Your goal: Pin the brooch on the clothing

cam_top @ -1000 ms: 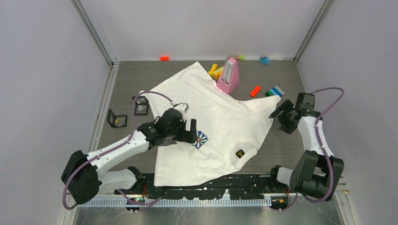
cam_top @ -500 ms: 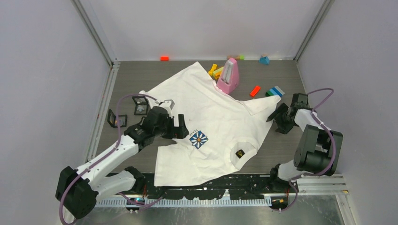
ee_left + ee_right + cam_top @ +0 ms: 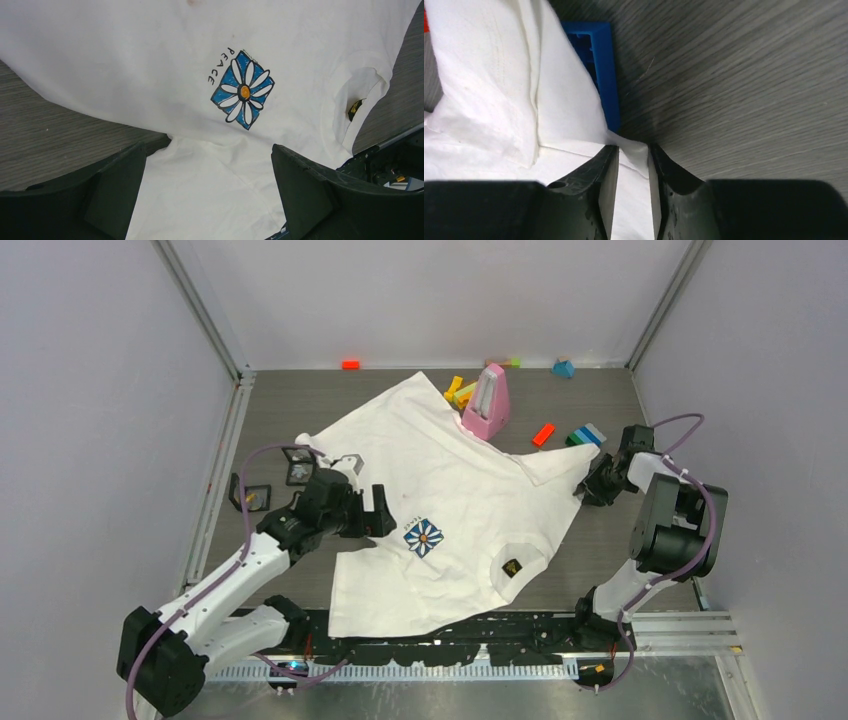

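The clothing (image 3: 470, 490) is a white T-shirt spread over the table, with a blue daisy print (image 3: 424, 537) and a black neck label (image 3: 511, 566). My left gripper (image 3: 385, 523) hovers wide open over the shirt's left edge. In the left wrist view the daisy print (image 3: 243, 90) lies beyond the left gripper (image 3: 208, 150), which holds nothing. My right gripper (image 3: 590, 485) is at the sleeve corner on the right. In the right wrist view the jaws of the right gripper (image 3: 633, 150) have narrowed and straddle the flat sleeve cloth (image 3: 484, 75) without pinching it. The brooch is out of view.
A pink wedge-shaped object (image 3: 487, 400) stands on the shirt's far edge. Loose bricks lie around it: yellow (image 3: 460, 392), orange (image 3: 543, 434) and blue-green (image 3: 583, 435). A blue brick (image 3: 601, 55) sits just beyond the sleeve corner. Two small black frames (image 3: 300, 468) lie at the left.
My left arm drew back to the left, uncovering the daisy print. My right gripper moved onto the sleeve corner and its jaws narrowed round the cloth.
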Controlling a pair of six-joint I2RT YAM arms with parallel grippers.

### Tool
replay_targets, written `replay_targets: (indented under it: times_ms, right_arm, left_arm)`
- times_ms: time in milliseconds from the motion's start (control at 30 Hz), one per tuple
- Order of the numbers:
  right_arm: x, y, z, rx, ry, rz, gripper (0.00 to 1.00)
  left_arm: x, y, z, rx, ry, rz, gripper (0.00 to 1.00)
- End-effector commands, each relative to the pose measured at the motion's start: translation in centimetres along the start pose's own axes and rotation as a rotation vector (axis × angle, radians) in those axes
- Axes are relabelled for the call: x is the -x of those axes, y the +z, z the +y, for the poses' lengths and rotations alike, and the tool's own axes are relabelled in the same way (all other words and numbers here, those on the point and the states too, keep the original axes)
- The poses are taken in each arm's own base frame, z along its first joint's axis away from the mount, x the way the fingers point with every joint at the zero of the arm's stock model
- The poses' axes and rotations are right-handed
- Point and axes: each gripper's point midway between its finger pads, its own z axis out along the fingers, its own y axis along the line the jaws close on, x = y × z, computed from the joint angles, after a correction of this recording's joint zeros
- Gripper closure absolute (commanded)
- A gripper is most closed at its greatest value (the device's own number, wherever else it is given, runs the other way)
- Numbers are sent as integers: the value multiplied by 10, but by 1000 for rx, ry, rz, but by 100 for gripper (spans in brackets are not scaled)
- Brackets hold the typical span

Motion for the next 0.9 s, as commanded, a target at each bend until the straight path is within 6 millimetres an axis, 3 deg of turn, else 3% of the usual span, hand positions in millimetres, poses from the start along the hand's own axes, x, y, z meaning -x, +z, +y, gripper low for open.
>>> replay_targets:
  times_ms: [0, 133, 200, 400, 667, 733, 800, 867]
  right_arm:
    - [20, -1, 10, 19, -19, -44, 72]
    - [34, -3, 6, -31, -20, -89, 95]
    - [45, -6, 0, -72, -17, -125, 99]
    - [75, -13, -21, -179, 21, -199, 99]
    - [96, -21, -39, -196, 86, -233, 99]
    - [100, -25, -40, -196, 93, -240, 97]
    - [101, -29, -39, -189, 92, -245, 85]
    - [101, -35, -35, -172, 91, -252, 66]
  left_arm:
    - [3, -7, 1, -3, -10, -9, 0]
    - [8, -9, 7, 15, -13, -23, 0]
    - [11, -8, 11, 25, -23, -28, 0]
    - [26, -6, 27, 71, -80, -67, 0]
    - [59, 2, 56, 129, -205, -192, 0]
    - [68, 4, 69, 163, -237, -235, 2]
    - [76, 7, 80, 190, -269, -274, 5]
    - [85, 10, 92, 226, -295, -312, 11]
